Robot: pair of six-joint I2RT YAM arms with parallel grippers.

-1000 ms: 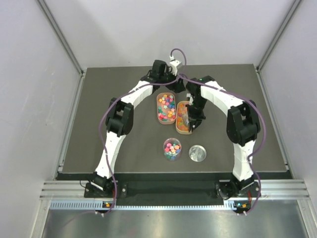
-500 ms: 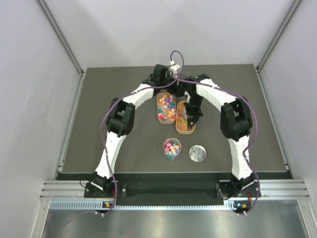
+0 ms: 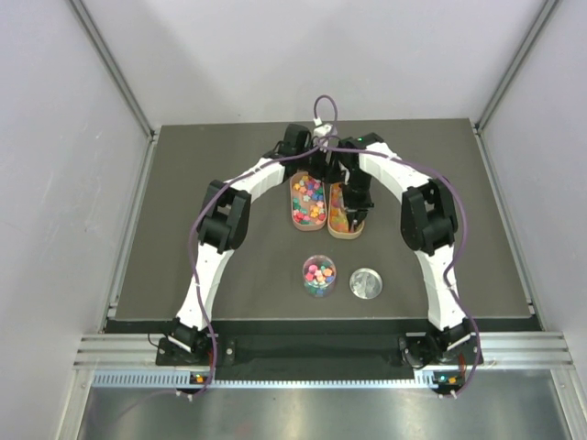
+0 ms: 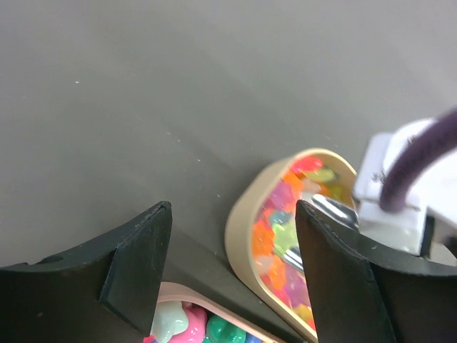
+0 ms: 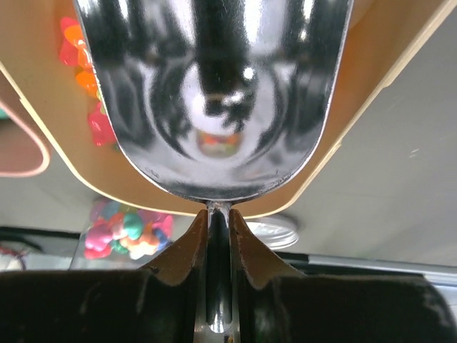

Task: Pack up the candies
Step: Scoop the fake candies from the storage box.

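Note:
The candies fill a pink oval tray [image 3: 308, 202], a tan oval tray [image 3: 343, 220] and a clear jar [image 3: 318, 275]. My right gripper [image 3: 355, 203] [image 5: 218, 214] is shut on the thin handle of a metal scoop [image 5: 214, 93]. The scoop's bowl sits low inside the tan tray [image 5: 335, 136], and no candies show in the bowl. My left gripper [image 3: 316, 163] [image 4: 232, 214] is open and empty above the far ends of both trays. The left wrist view shows the tan tray [image 4: 243, 229], its candies [image 4: 282, 232], the scoop [image 4: 335, 209] and the pink tray's rim [image 4: 187, 291].
A round metal lid [image 3: 366, 283] lies on the dark mat to the right of the jar and also shows in the right wrist view [image 5: 275, 233]. The jar's candies [image 5: 125, 232] show there too. Grey walls enclose the mat on three sides.
My right gripper has moved with the scoop toward the back and slightly left over the tan tray, closer to my left gripper. The left gripper has moved down and slightly toward the front.

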